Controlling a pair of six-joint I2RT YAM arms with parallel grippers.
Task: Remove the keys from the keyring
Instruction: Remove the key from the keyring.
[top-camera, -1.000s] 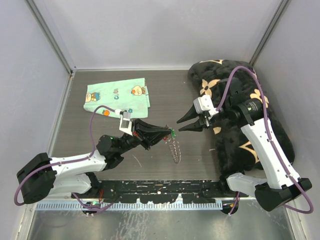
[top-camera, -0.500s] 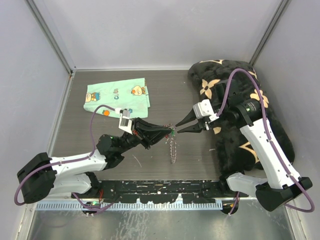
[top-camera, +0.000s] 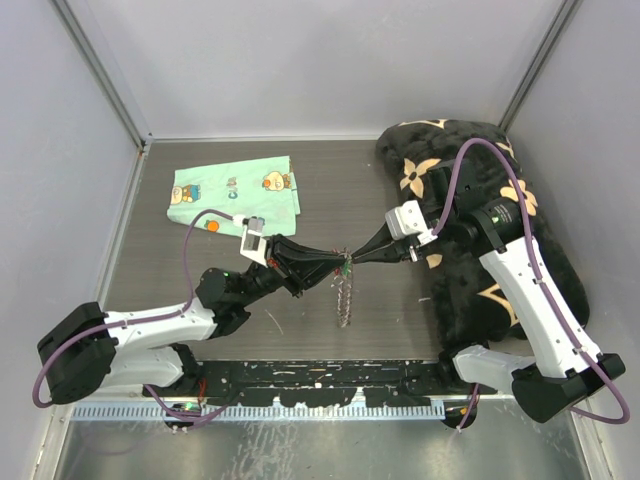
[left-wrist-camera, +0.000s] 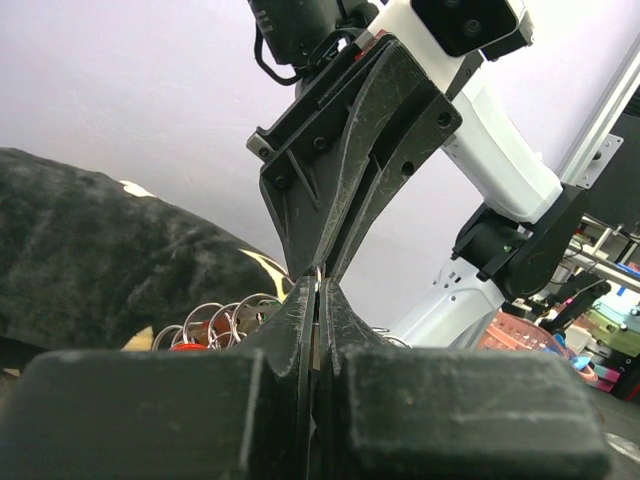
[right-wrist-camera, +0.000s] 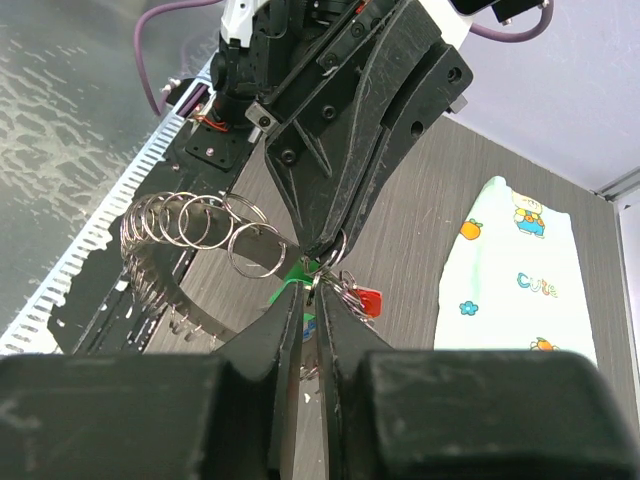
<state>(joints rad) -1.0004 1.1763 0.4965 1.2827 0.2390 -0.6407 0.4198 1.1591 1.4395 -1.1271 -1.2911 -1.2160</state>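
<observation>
The left gripper (top-camera: 339, 264) is shut tight near the middle of the table (top-camera: 395, 325), and a thin bit of silver wire is pinched between its fingers (left-wrist-camera: 290, 320). The keyring (top-camera: 345, 296) is held up by that wire, and it is seen hanging down from the tips in a long silver string, with a row of small rings (right-wrist-camera: 190, 220) curling out to one side. The keys (right-wrist-camera: 366, 300) are bunched right at the tips, where a red head and a green head (right-wrist-camera: 294, 276) can be seen. The right gripper (top-camera: 354, 260) is pointed at the left one, tip to tip, so that the two are almost touching. Its fingers (right-wrist-camera: 275, 335) are nearly together, with only a thin gap left, and the bunch is right at their ends. Whether anything is pinched there cannot be told. A mint-green cloth (top-camera: 235, 190) is spread out behind the left arm, and a black fluffy blanket (top-camera: 470, 165) is laid along the right side.
</observation>
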